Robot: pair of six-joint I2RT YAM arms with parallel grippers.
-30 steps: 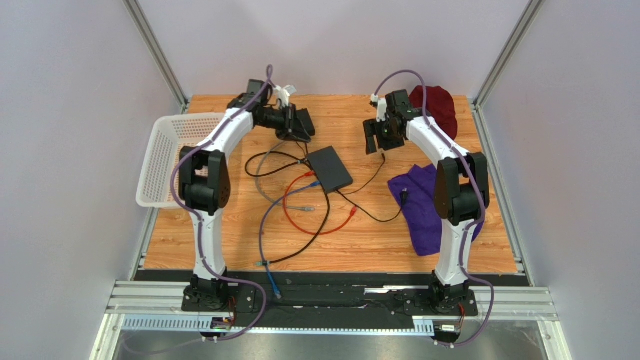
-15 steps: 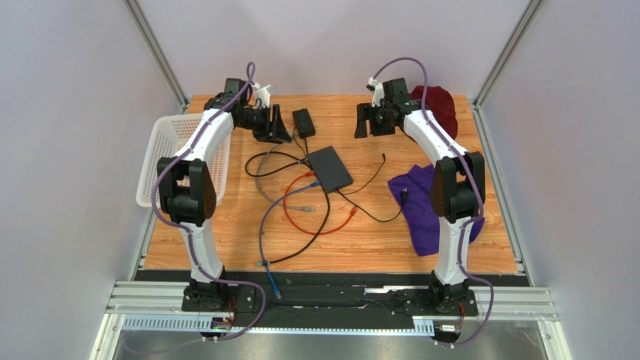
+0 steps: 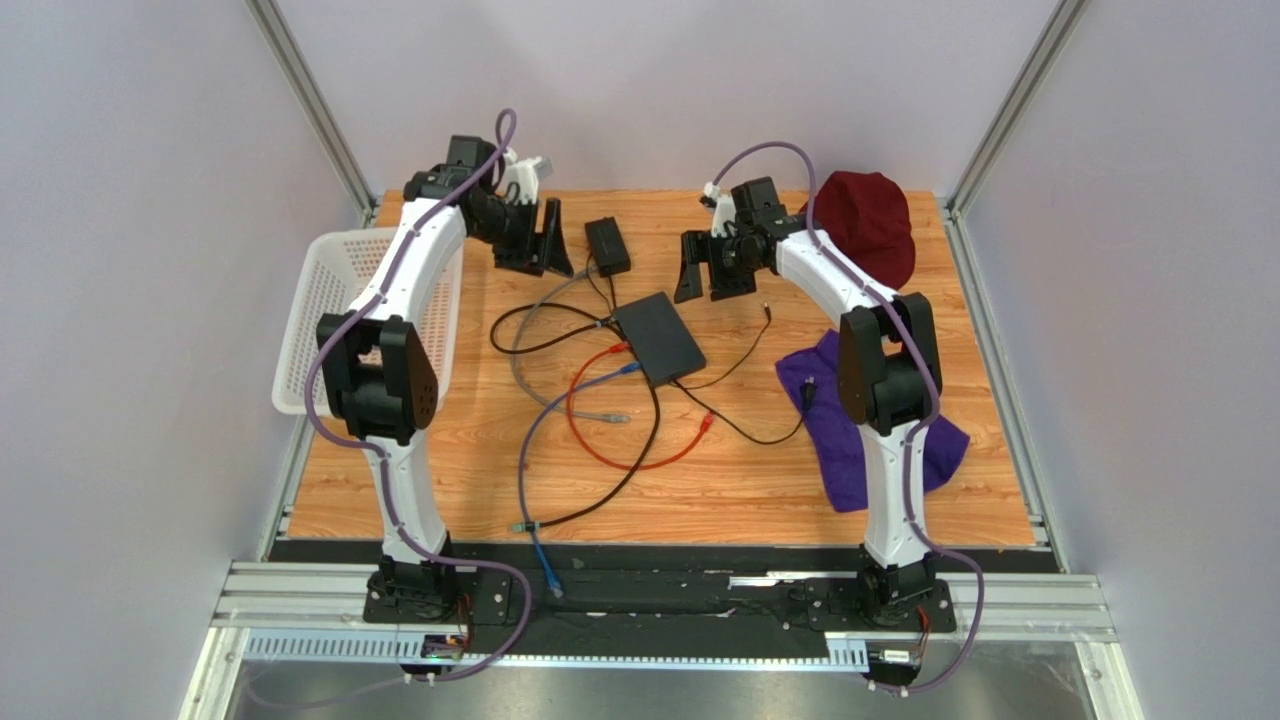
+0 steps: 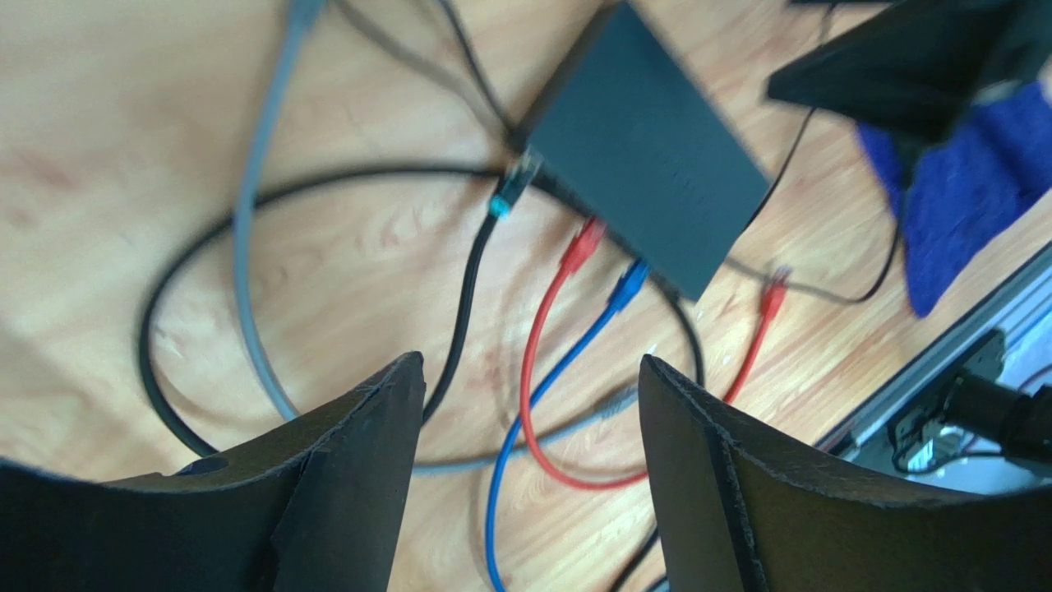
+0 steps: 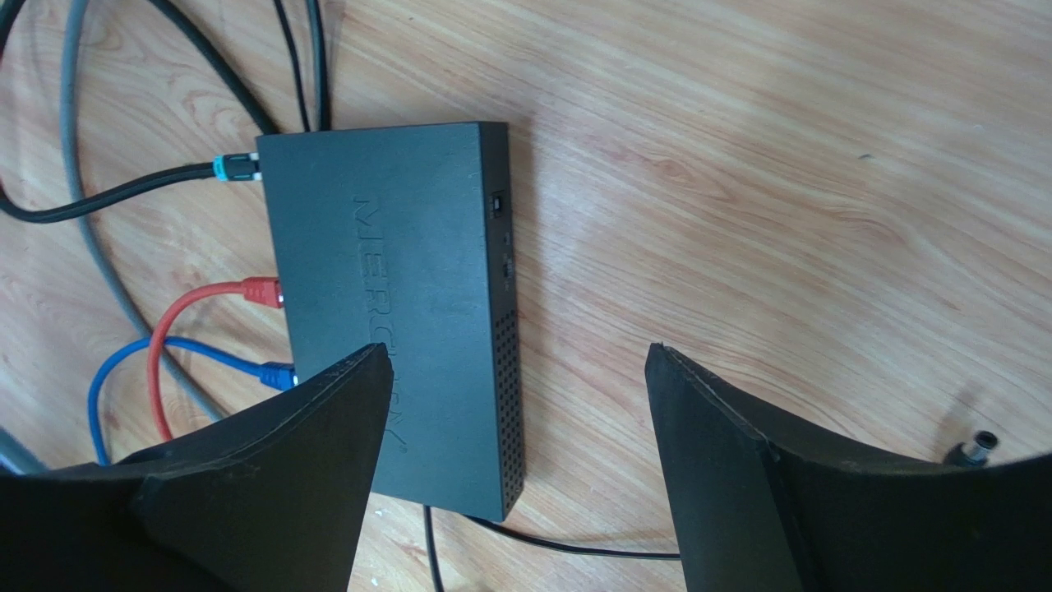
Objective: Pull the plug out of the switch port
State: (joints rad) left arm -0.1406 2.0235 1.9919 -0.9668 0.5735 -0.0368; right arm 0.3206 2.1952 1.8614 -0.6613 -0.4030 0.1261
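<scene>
- Hovering over the table (image 3: 751, 480), our left pincer (image 4: 529, 370) gapes wide and holds nothing.
- Our right pincer (image 5: 515, 358) is spread just as wide and is empty too.
- We see the switch (image 5: 383, 296) lying flat under the right pincer, partly between its fingers and nearer the one at the left of that wrist view.
- From the left pincer, it lies ahead of the tips, off to the right.
- Three plugs sit in its port row (image 5: 282, 247), on the edge turned away from the right pincer's gap: a black plug (image 5: 235, 167), a red plug (image 5: 262, 292) and a blue plug (image 5: 278, 370).
- A brick (image 3: 607, 240) rests between our two pincers, touching neither.
</scene>
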